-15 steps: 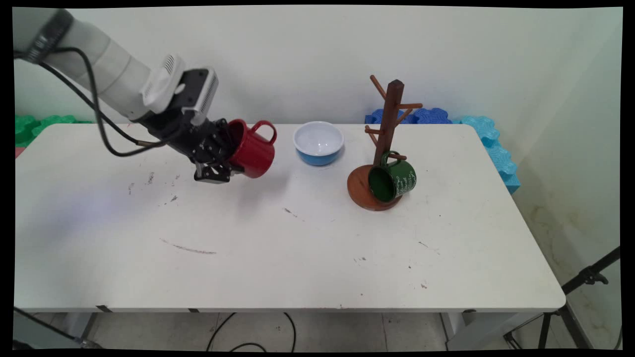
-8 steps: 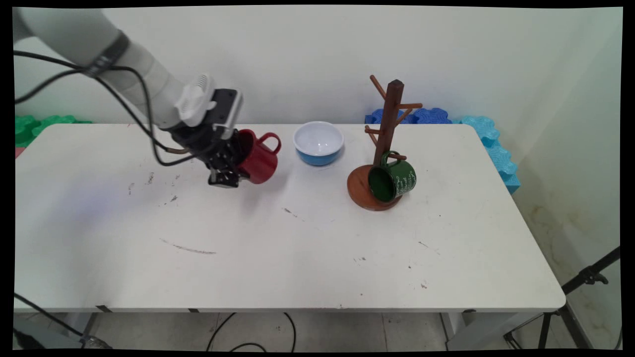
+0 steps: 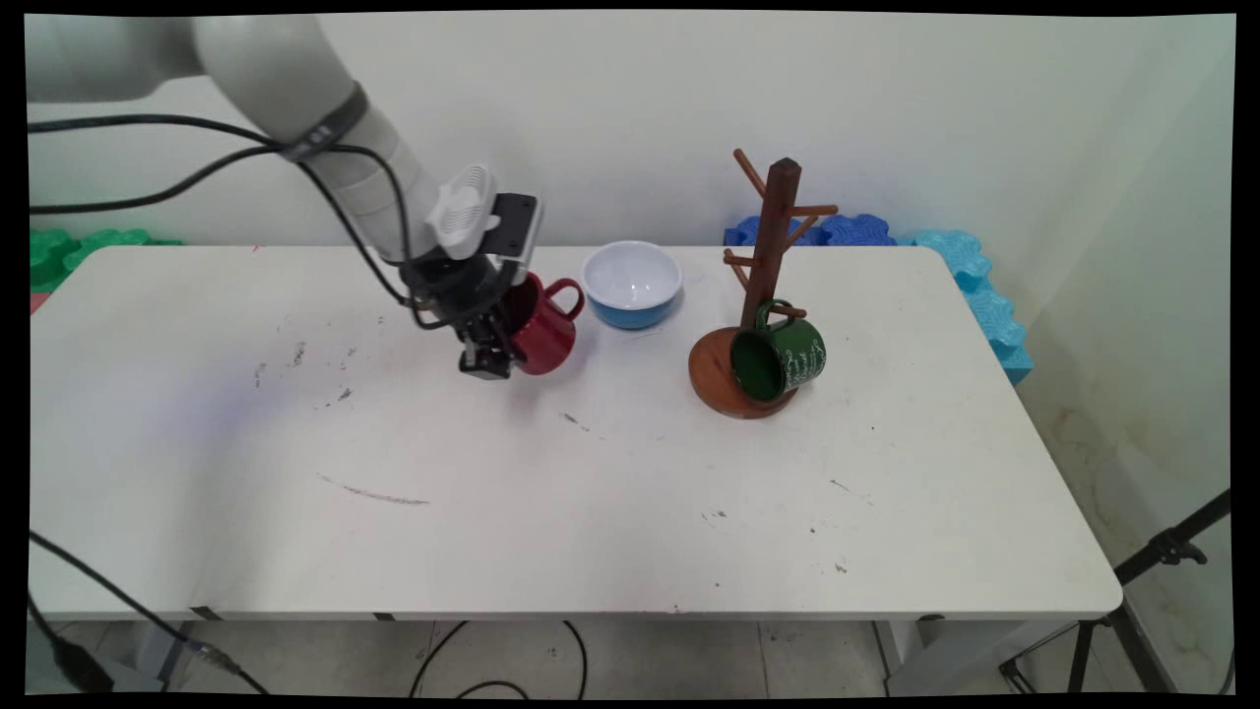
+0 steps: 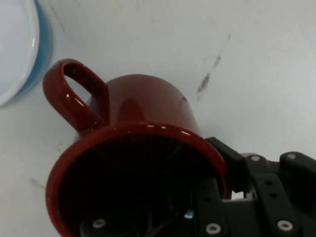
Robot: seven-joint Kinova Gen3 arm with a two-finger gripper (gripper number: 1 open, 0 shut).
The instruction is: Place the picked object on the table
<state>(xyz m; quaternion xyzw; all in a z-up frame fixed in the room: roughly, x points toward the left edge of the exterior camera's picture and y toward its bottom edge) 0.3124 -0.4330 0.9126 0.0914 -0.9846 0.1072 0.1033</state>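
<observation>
The glossy dark-red ceramic mug [image 3: 543, 333] with a looped handle is held tilted, its mouth turned toward the arm and its handle pointing up and toward the picture's right in the main view. It sits low over the white surface [image 3: 551, 492], left of centre and toward the far side; whether its lower edge touches the surface cannot be told. The black two-finger pincer [image 3: 489, 356] is clamped on the mug's rim: in the hand view one finger [image 4: 210, 207] reaches inside the mouth and the other lies outside the wall [image 4: 232, 163].

Just beside the mug, on the side of its handle, stands a round bowl, blue outside and white inside [image 3: 632, 284], upright on the surface; its edge shows at the hand view's upper left [image 4: 19, 49], apart from the mug.

Further right stands a dark-brown wooden mug tree [image 3: 770, 246] with angled pegs on a round base. A dark-green enamel mug with white markings [image 3: 780, 356] hangs by its handle from a low peg, its mouth facing the camera, over the base.

Black cables [image 3: 197, 167] hang from the white arm [image 3: 295, 89].
</observation>
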